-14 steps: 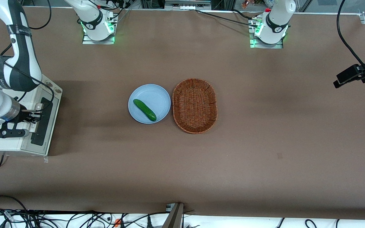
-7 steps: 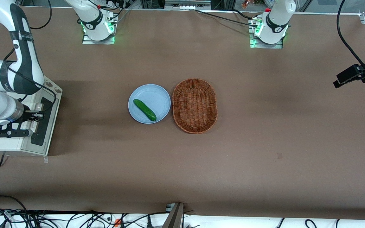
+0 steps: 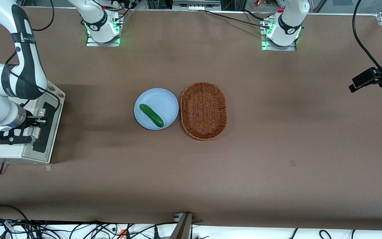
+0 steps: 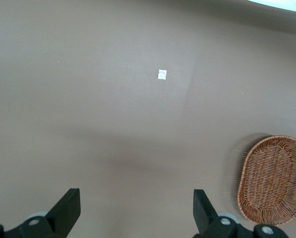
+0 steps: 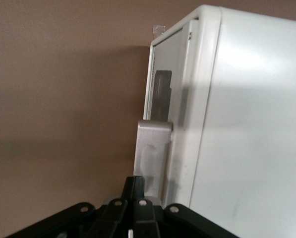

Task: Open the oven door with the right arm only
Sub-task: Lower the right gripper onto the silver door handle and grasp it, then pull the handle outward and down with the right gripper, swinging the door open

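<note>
Robotics lab, bolted arm bases (image 3: 102,25), brown-covered table (image 3: 277,149), loose cables (image 3: 78,229)

There was one oven door (image 3: 43,127), one gripper (image 3: 37,123) at the middle left of the frame, one blue plate (image 3: 164,99), one cucumber (image 3: 151,115), one wicker basket (image 3: 204,110).

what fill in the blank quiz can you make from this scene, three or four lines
1. The cucumber lies on the light blue ____.
2. Beside the plate sits an empty wicker ____.
3. The gripper is at the silver bar handle of the ____ door.
4. The oven door faces the plate and shows a dark ____ window.

Missing words: plate; basket; oven; glass
</note>
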Robot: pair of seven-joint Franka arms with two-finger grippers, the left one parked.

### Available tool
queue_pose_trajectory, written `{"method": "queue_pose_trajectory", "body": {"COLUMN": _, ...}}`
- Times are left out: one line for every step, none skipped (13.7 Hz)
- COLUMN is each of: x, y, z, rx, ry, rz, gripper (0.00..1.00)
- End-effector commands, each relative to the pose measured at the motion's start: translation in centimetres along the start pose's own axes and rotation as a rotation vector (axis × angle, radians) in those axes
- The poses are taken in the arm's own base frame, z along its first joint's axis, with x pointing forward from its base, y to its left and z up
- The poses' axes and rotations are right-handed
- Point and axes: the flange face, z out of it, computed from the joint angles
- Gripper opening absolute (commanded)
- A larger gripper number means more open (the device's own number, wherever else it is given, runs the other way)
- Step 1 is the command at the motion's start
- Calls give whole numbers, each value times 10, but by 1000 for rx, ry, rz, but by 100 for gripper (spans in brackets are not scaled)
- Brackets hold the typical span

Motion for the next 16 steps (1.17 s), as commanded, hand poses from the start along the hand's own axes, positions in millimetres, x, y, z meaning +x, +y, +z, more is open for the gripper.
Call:
{"method": "queue_pose_trajectory", "body": {"x": -2, "y": -18, "z": 27, "rx": 9, "ry": -43, "rz": 8, "gripper": 0}}
{"method": "queue_pose_trajectory", "body": {"x": -1, "y": -23, "z": 27, "rx": 8, "ry": -42, "rz": 10, "gripper": 0}}
{"method": "queue_pose_trajectory", "body": {"x": 1, "y": -30, "z": 32, "rx": 9, "ry": -47, "rz": 3, "gripper": 0}}
{"method": "queue_pose_trajectory", "body": {"x": 3, "y": -38, "z": 33, "rx": 7, "ry": -46, "rz": 1, "gripper": 0}}
{"method": "queue_pose_trajectory", "body": {"x": 6, "y": -46, "z": 37, "rx": 6, "ry": -43, "rz": -7, "gripper": 0}}
{"method": "queue_pose_trajectory", "body": {"x": 8, "y": -54, "z": 37, "rx": 5, "ry": -37, "rz": -19, "gripper": 0}}
{"method": "queue_pose_trajectory", "body": {"x": 11, "y": -61, "z": 38, "rx": 3, "ry": -35, "rz": -30, "gripper": 0}}
{"method": "queue_pose_trajectory", "body": {"x": 13, "y": -67, "z": 43, "rx": 2, "ry": -37, "rz": -40, "gripper": 0}}
{"method": "queue_pose_trajectory", "body": {"x": 17, "y": -73, "z": 50, "rx": 2, "ry": -28, "rz": -48, "gripper": 0}}
{"method": "queue_pose_trajectory", "body": {"x": 21, "y": -76, "z": 56, "rx": 2, "ry": -22, "rz": -55, "gripper": 0}}
{"method": "queue_pose_trajectory", "body": {"x": 25, "y": -79, "z": 62, "rx": 1, "ry": -21, "rz": -59, "gripper": 0}}
{"method": "queue_pose_trajectory", "body": {"x": 28, "y": -84, "z": 69, "rx": -1, "ry": -27, "rz": -66, "gripper": 0}}
{"method": "queue_pose_trajectory", "body": {"x": 31, "y": -88, "z": 75, "rx": -2, "ry": -34, "rz": -73, "gripper": 0}}
{"method": "queue_pose_trajectory", "body": {"x": 34, "y": -92, "z": 80, "rx": -2, "ry": -38, "rz": -77, "gripper": 0}}
{"method": "queue_pose_trajectory", "body": {"x": 36, "y": -95, "z": 85, "rx": -3, "ry": -41, "rz": -81, "gripper": 0}}
{"method": "queue_pose_trajectory", "body": {"x": 37, "y": -100, "z": 90, "rx": -4, "ry": -48, "rz": -89, "gripper": 0}}
